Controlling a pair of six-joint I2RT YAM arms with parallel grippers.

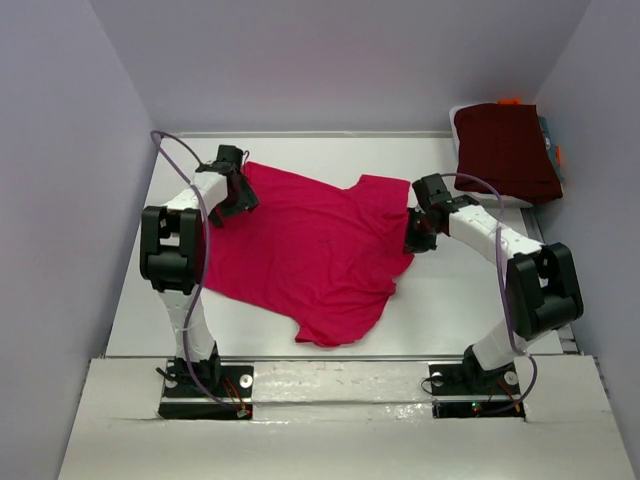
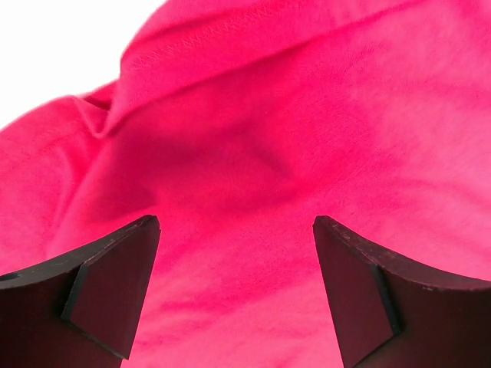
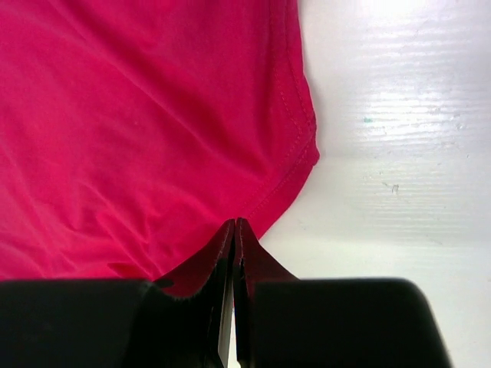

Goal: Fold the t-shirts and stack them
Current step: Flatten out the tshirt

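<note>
On the left, our left end effector (image 1: 235,195) hangs over the far left part of the crimson-pink t-shirt (image 1: 310,250), its fingers (image 2: 115,284) spread wide apart with nothing between them. The shirt lies spread, somewhat rumpled, across the middle of the white desk (image 1: 450,300). At its right edge, our right end effector (image 1: 420,232) has its fingers pressed together right at the hem; we cannot tell whether cloth is caught between them. In the far right corner sits the folded dark maroon t-shirt (image 1: 505,150).
</note>
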